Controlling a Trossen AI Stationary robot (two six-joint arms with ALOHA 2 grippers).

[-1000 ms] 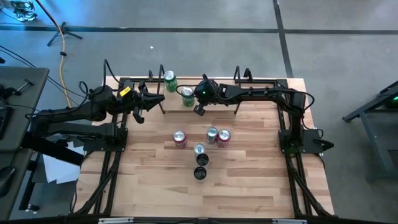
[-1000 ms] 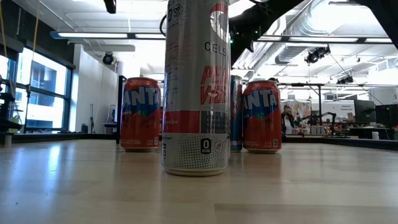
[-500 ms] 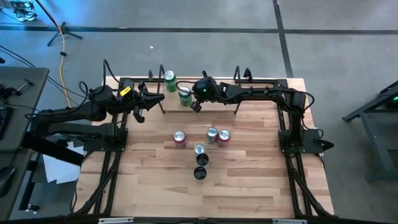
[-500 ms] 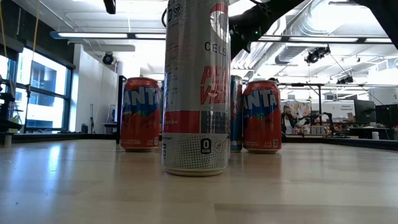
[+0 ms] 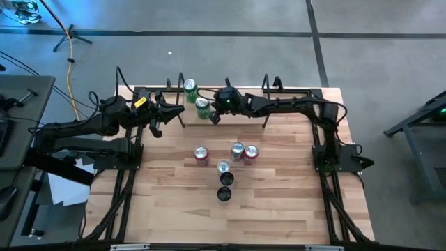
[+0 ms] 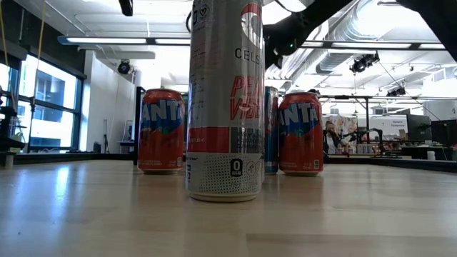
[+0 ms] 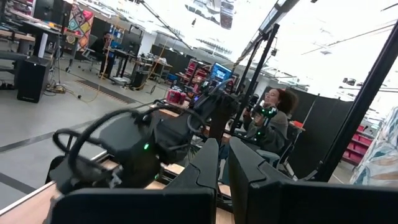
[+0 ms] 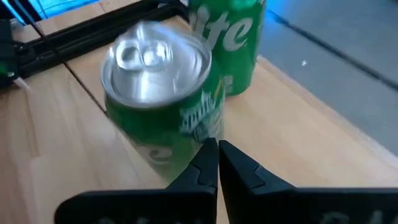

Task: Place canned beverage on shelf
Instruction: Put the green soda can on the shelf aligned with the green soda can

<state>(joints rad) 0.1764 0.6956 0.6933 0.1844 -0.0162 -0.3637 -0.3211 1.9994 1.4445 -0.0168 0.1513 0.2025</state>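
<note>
A green Sprite can stands at the far middle of the table, just in front of my right gripper. The can also shows in the right wrist view. My right gripper is shut, its tips at the can's lower side. A second green can stands on its base on the pale-wood shelf, close by in the right wrist view. My left gripper waits shut beside the shelf's left wire upright. My right gripper has its shut fingertips against the green can's side wall, low on the can. The fingers come from the table's right, slanting down. The can stands with its base on the wood, its top showing.
Several cans stand in the table's middle: two red Fanta cans, a silver one and dark ones nearer the front. The low view shows a tall silver can. The shelf's right wire upright stands behind my right arm.
My right gripper has gone toward the table's left edge with its fingers shut. The green can has slid the same way in front of it, closer to the second green can on the shelf.
</note>
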